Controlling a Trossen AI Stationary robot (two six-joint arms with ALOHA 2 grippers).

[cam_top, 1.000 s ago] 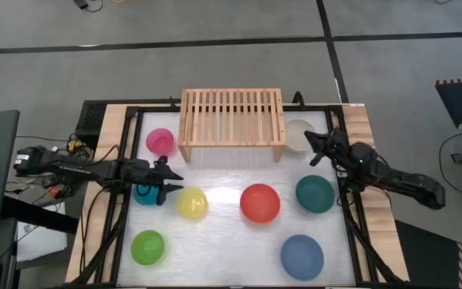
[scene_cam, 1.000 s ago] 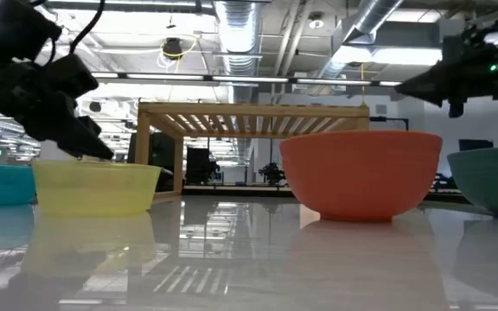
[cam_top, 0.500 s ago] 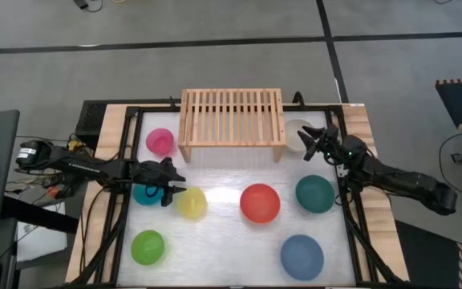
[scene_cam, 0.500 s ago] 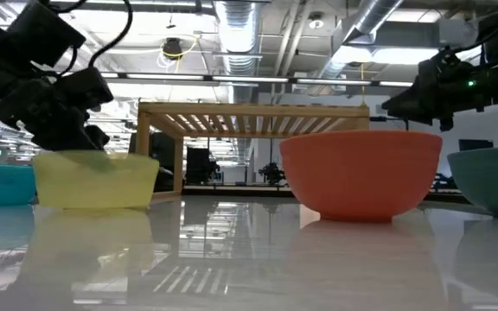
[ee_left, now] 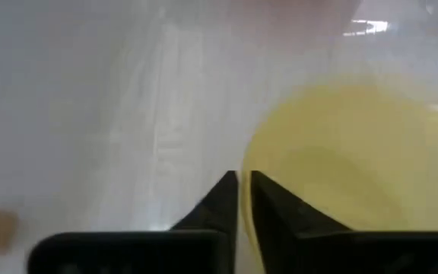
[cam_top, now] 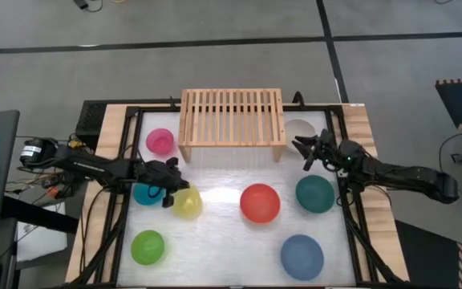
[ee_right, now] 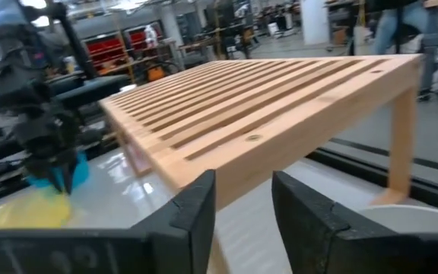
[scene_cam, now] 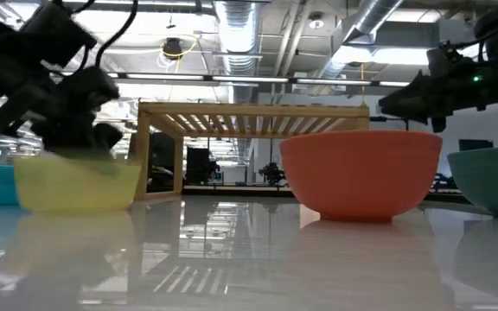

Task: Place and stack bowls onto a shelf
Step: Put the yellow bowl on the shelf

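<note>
Bowls lie scattered across the white table [cam_top: 215, 249] before the wooden shelf [cam_top: 232, 116] at its far edge. The left gripper [cam_top: 172, 191] pinches the yellow bowl's [cam_top: 188, 204] rim near the table's left side; a thin grip could let it slip or tip. The right gripper [cam_top: 305, 152], fingers apart, hovers over the cream-white bowl [cam_top: 298, 129] beside the shelf's right leg and might knock that leg.

High view: straight down, whole table [cam_top: 231, 241]. Low view: tabletop level, facing the shelf [scene_cam: 253, 117]. Wrist views close in; left on yellow bowl [ee_left: 341, 160], right on shelf, both shared with overhead.
</note>
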